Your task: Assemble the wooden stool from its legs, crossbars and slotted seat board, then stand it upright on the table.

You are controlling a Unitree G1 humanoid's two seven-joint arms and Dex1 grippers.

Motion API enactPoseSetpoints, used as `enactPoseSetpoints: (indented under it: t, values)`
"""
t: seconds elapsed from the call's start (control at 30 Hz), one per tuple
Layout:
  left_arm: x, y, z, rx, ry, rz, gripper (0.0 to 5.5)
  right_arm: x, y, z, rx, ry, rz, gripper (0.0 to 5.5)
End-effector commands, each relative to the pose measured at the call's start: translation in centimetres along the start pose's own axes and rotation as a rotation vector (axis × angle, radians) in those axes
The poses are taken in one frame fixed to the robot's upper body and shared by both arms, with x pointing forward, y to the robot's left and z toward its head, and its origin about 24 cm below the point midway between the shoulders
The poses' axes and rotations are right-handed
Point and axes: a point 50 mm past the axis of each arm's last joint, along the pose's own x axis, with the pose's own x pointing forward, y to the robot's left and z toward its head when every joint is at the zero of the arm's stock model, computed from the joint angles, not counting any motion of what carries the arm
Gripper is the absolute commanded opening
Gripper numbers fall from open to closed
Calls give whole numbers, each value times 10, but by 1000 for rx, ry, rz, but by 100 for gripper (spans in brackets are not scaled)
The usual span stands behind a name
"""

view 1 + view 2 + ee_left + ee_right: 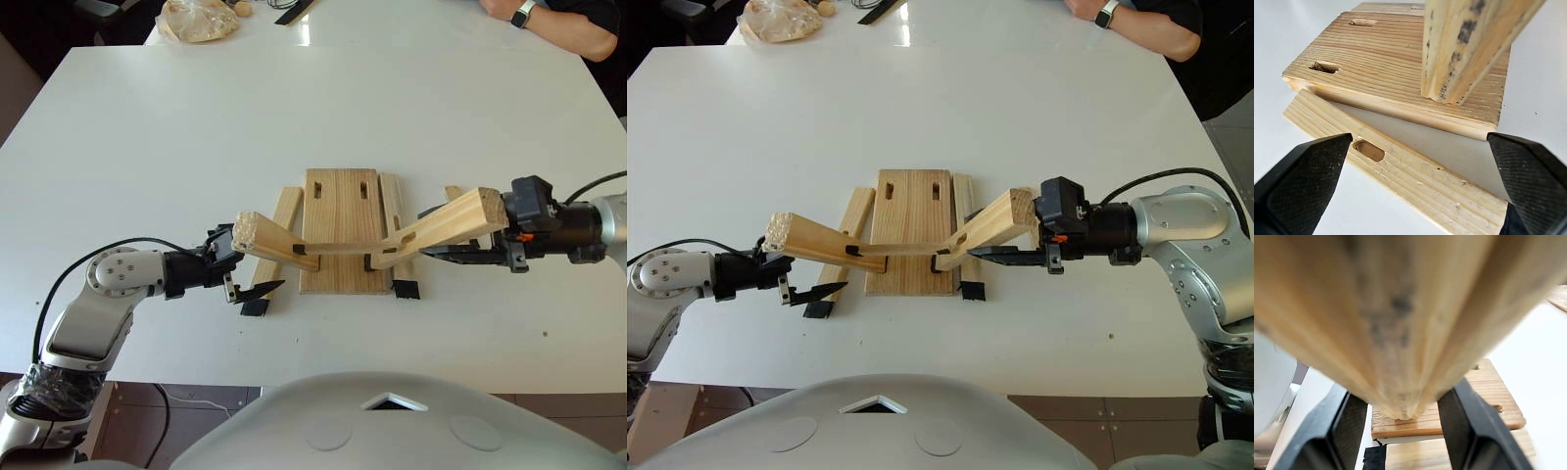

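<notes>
Left wrist view: the left pincer is spread wide, its fingers gripping nothing. The left leg hangs above and ahead of them, while a loose leg and the seat board lie flat below. Right wrist view: the right pincer is clamped on the right leg, with the board beneath its tips. Left eye view: a crossbar bridges both legs between the pincers, raised over the board. The ungripped left leg could probably slide away and pry the crossbar from its slot, should either arm shift.
</notes>
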Motion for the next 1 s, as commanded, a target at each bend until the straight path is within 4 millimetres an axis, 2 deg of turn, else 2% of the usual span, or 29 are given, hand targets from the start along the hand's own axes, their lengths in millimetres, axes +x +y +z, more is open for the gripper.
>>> enactPoseSetpoints:
  t: [0.03,0.27,0.63,0.83,1.0]
  values:
    - [3,-1,2,7,0,5,510,-3,5,-12,24,112,49,201]
    - [6,-2,4,11,-9,3,510,1,-2,-12,-14,119,54,201]
    - [6,-19,8,62,35,-94,510,6,-2,-17,-22,120,57,201]
    - [22,-25,29,74,-69,-85,510,5,-3,-23,-15,132,44,201]
    - [32,-22,36,64,-111,-54,510,4,-3,-31,3,144,36,201]
